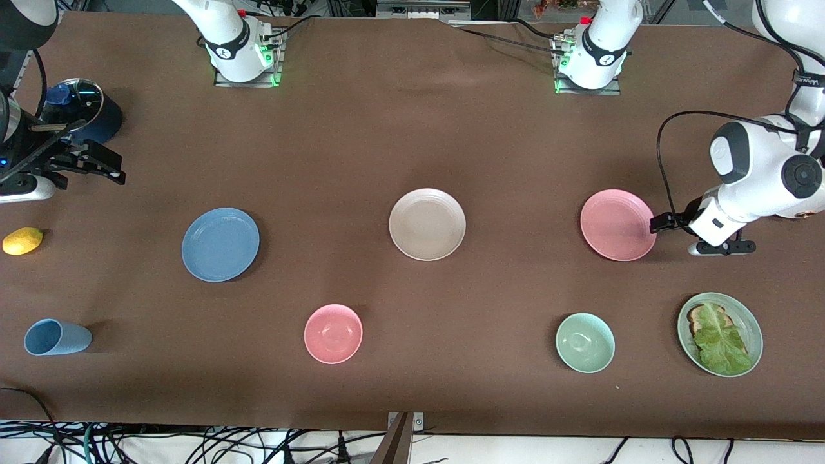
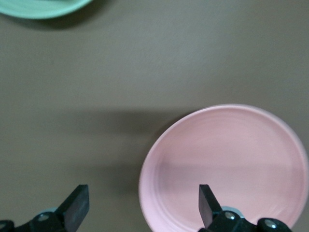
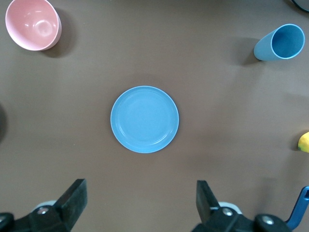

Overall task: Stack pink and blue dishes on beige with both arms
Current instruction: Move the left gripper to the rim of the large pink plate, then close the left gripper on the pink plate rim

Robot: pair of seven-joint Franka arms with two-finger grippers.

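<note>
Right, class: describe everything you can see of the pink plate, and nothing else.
The pink plate is flat, round and matte, with faint concentric rings and a shallow raised rim. It lies level and empty on the brown table, toward the left arm's end, level with the beige plate. The open left gripper sits at its edge; contact cannot be told.

A brown table (image 1: 387,142) held blue plate (image 1: 220,244), beige plate (image 1: 427,224), pink plate (image 1: 617,225), pink bowl (image 1: 333,333), green bowl (image 1: 584,342), cup (image 1: 57,337), lemon (image 1: 22,241).

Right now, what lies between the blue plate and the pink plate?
In the front view, the beige plate lies between the blue plate and pink plate, bare tabletop either side.
</note>
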